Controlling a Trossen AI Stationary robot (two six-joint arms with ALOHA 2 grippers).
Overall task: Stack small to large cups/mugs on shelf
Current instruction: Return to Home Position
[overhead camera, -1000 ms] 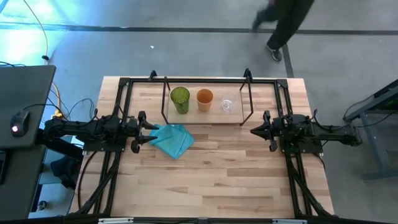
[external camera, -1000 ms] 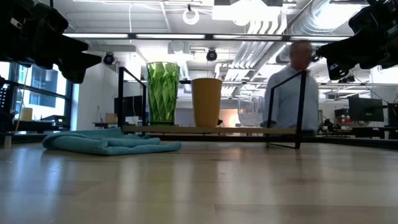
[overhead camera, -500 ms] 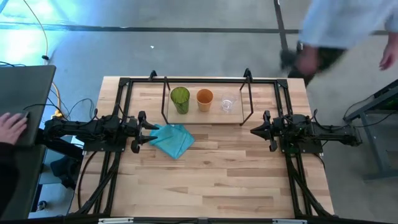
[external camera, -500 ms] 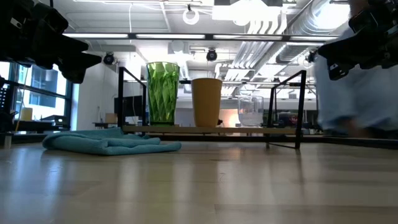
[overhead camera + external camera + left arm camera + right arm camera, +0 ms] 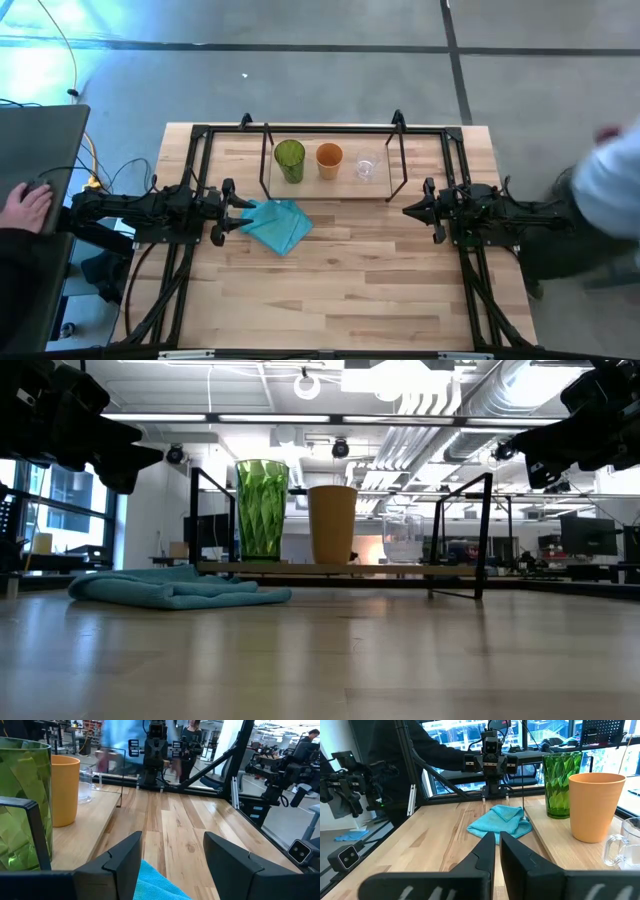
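Note:
Three cups stand upright in a row on the shelf (image 5: pixel 330 190), a low wooden board on thin black legs at the table's far side: the green cup (image 5: pixel 289 159) on the left, the orange cup (image 5: pixel 329 158) in the middle, the small clear cup (image 5: pixel 366 167) on the right. They show again in the low view as green cup (image 5: pixel 261 508), orange cup (image 5: pixel 332 524) and clear cup (image 5: pixel 402 538). My left gripper (image 5: pixel 170 855) hovers open at the table's left, over the teal cloth. My right gripper (image 5: pixel 497 851) hovers shut at the table's right, clear of everything.
A crumpled teal cloth (image 5: pixel 277 224) lies on the table in front of the shelf's left end, just beside my left gripper. A black frame (image 5: pixel 210 135) runs round the table's far part. A person's hand (image 5: pixel 25 205) rests on a desk at far left; another person (image 5: pixel 610 180) stands at right.
Both arms and all three cups have kept still. A person has walked past the table's far side toward the right, and a hand has come onto the desk at left.

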